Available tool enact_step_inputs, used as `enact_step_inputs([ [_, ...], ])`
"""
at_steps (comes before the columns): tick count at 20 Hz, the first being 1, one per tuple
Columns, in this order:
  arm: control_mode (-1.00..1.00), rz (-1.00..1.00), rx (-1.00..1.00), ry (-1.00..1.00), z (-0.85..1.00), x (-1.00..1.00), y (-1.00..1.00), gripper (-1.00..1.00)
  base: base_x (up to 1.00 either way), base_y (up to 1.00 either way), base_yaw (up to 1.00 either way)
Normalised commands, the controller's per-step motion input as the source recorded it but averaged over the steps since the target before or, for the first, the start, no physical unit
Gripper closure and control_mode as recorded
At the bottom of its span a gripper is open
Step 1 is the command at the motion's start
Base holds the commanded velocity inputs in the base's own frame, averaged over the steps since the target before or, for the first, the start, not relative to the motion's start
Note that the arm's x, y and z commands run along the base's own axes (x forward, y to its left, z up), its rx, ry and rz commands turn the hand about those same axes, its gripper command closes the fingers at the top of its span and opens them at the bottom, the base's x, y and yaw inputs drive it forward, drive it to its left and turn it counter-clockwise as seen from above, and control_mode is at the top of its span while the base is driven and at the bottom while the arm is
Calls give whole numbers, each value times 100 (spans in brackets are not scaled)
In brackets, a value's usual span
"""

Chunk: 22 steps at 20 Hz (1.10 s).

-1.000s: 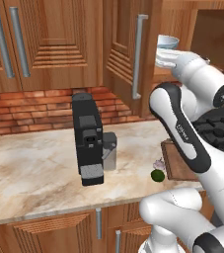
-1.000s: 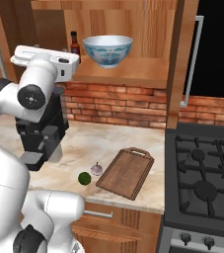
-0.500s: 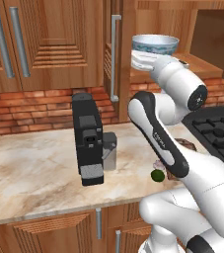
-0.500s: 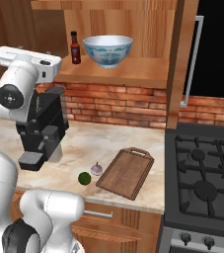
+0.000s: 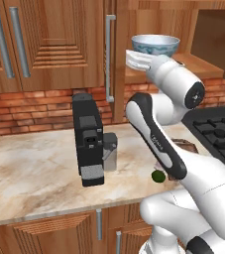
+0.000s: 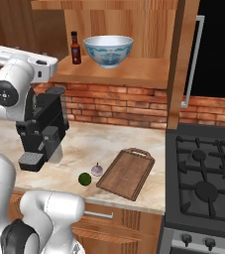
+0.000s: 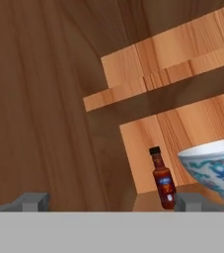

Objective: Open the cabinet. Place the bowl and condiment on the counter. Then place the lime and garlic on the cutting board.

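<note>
The upper wooden wall cabinet stands open, its grooved door with the long grey bar handle swung out. On its shelf sit the wide round pale blue-white bowl and, just beside it at nine o'clock, the small dark red-brown condiment bottle with a black cap — upright, apart from the bowl. The pincer is raised level with the shelf, its fingers spread wide and holding nothing, pointing toward the inner face of the open door. On the beige marbled stone counter, the small dark green lime and the pale pinkish garlic bulb lie close together at nine o'clock of the dark brown wooden cutting board. A black coffee machine stands further along — well apart.
</note>
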Motion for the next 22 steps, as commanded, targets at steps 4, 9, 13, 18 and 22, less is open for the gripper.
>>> enact_step_inputs([
  [4, -100, 0, -10, 0, -1, 3, 58, -100, 0, 0, 0],
  [9, -100, -6, -1, 9, 7, -9, -28, -100, 0, 0, 0],
  [13, -100, -6, 3, 8, 7, -8, -48, -100, 0, 0, 0],
  [18, -100, -9, 5, 16, 13, -5, -39, -100, 0, 0, 0],
  [22, -100, -12, 6, 19, 15, -4, -29, -100, 0, 0, 0],
])
